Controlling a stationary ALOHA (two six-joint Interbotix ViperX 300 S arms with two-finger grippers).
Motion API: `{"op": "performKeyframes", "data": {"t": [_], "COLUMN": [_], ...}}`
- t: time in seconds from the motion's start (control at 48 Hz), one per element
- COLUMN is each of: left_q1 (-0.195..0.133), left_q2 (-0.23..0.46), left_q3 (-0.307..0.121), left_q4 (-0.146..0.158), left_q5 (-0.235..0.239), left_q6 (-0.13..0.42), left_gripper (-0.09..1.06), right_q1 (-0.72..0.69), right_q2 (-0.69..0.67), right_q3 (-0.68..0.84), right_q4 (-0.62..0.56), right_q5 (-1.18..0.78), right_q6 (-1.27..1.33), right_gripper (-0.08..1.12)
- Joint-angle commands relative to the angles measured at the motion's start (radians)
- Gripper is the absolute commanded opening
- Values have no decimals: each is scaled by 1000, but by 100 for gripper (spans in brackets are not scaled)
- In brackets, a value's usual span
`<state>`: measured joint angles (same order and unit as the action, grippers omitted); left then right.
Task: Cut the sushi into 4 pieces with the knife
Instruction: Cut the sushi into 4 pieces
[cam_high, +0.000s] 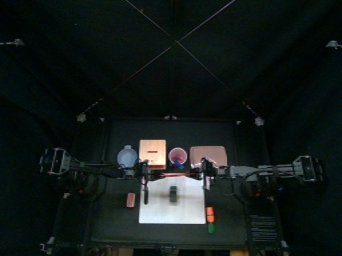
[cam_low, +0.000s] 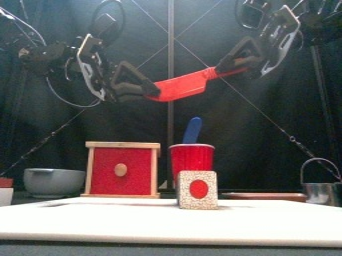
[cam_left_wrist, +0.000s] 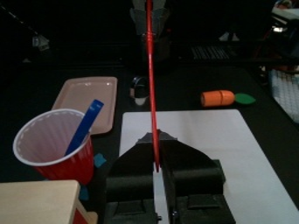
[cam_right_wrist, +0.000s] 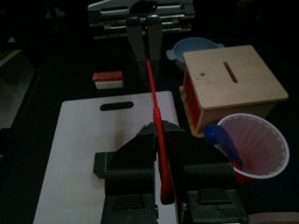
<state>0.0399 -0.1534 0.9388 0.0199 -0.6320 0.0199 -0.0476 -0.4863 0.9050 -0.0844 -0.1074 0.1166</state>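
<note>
The left gripper (cam_low: 134, 88) was found raised well above the table, jaws closed tight on the broad blade end of the red knife (cam_low: 185, 85). The right gripper (cam_low: 245, 62), likewise raised, was closed on the thin handle end; the knife hung slanted between the two, clear of everything below.

Assessed risks:
- With both grippers clamped on one rigid knife, an uneven pull could twist it or drag it out of one grip.
- If the left gripper let go before the right's hold was square, the blade could swing or drop and knock the roll.
- A hold on the thin handle alone might let the blade turn under cutting pressure; the edge would then skid off the roll rather than part it.
- The red cup (cam_low: 191, 160) with its blue knife (cam_low: 193, 128) stood just behind the roll and could be struck on the descent.

The sushi roll (cam_low: 198, 190) stood on the white cutting board (cam_high: 167, 210), below the knife. Its near end showed a pale speckled face with a round red centre; from above its dark body showed only as a small block; whether its blocks were all joined could not be determined.
</note>
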Motion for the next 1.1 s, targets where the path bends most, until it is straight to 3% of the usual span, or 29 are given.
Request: {"op": "performKeyframes", "data": {"t": [0.021,0.208,0.375,0.5,0.708,0.938,1.104], "left_q1": [-3,-6,-20,-25,-64,-95,-98], "left_q2": [-2,34,101,161,227,241,252], "left_q3": [-5,25,17,5,-12,-14,-8], "left_q4": [11,9,14,11,11,2,-17], "left_q5": [-15,-52,-98,-101,-101,-103,-103], "left_q6": [-2,-3,-2,-3,-3,-8,-8], "left_gripper": [25,24,24,24,24,24,24], "right_q1": [28,61,66,67,81,86,91], "right_q2": [60,132,170,172,184,219,264], "right_q3": [-12,0,6,11,35,43,32], "right_q4": [8,20,34,34,60,86,86], "right_q5": [-12,-12,-2,0,0,-3,-5], "right_q6": [0,2,0,0,0,0,0], "right_gripper": [11,11,11,11,11,11,11]}}
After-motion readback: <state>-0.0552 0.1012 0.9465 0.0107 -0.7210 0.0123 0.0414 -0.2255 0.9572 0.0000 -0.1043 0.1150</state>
